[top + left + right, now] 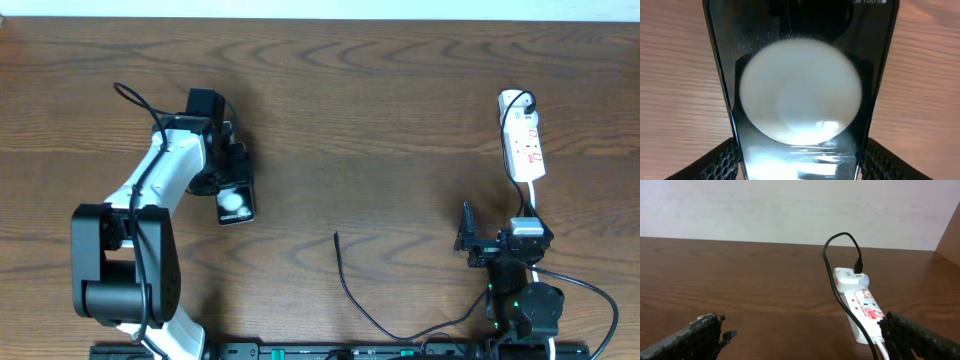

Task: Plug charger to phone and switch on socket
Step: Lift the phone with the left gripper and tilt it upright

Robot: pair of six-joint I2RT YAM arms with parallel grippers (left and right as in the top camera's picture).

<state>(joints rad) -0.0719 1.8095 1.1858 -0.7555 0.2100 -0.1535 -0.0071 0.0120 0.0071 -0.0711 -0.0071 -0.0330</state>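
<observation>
Black glass fills the left wrist view: the phone is held up off the wooden counter with 1 blurred white round blob on its face. The left claw is closed around it, and its 2 meshed pads sit against the phone's long edges at 8 and 4 o'clock in that view. From overhead the phone is over the counter's 9 o'clock side, partly under the left claw, with its free end pointing to 6 o'clock.

The charger lies loose near the middle of the counter. Its plug tip points to 12 o'clock, touched by nothing, and its thin cable curves off toward 5 o'clock. The tip is well apart from the phone, at about 4 o'clock from it.

The socket lies at the counter's 2 o'clock side with its length running from 12 to 6 o'clock. A white adapter sits in its 12 o'clock end with a black lead looping out of it.

The right claw is at 6 o'clock from the socket, spread wide, holding nothing and facing the strip.
</observation>
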